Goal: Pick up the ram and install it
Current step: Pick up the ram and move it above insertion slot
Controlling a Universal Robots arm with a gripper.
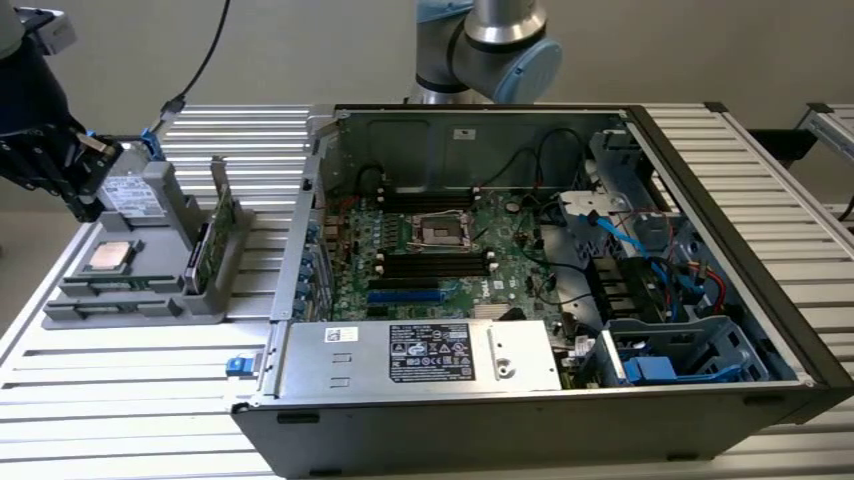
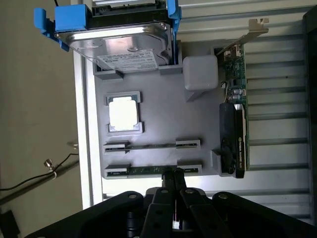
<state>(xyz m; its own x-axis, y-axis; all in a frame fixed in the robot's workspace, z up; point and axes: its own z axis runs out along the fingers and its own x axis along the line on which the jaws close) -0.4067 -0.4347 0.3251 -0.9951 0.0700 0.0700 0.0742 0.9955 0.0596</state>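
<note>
Black gripper (image 2: 173,179), its fingers (image 2: 166,187) clenched together on nothing, hung just above the grey plastic parts tray (image 2: 158,124), whose end brackets propped the slim dark-green ram strip (image 2: 143,170) on edge for grasping.

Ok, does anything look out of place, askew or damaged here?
Nothing stands out. The ram lies straight in its tray slot, the processor chip sits square in its pocket, and the green card stands in its holder. The shut gripper hovers by the ram.
</note>
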